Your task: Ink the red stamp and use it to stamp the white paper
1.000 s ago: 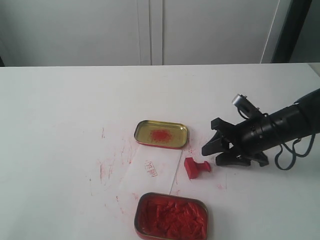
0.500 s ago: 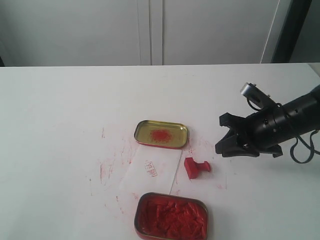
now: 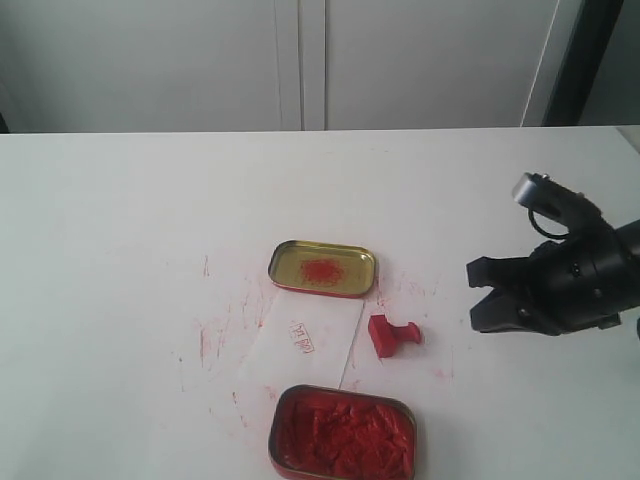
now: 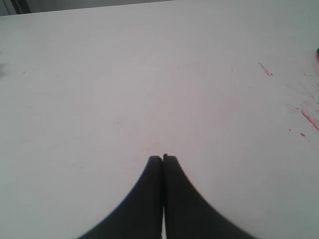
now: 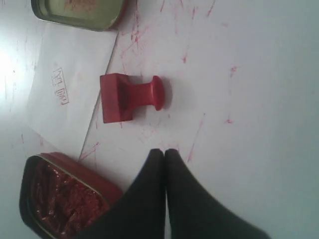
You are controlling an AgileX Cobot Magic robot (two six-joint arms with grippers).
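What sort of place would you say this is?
Probably an indoor lab or office test bench: a white tabletop smeared with red ink, plain white cabinet doors behind it, and a black robot arm near the red stamp.

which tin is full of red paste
The tin at the bottom of the exterior view, heaped with lumpy red paste. The other tin, beyond the white paper, shows gold with only a small red smear.

Black arm (image 3: 590,270); silver-grey fitting (image 3: 530,188); tapered black fingers (image 5: 144,204)
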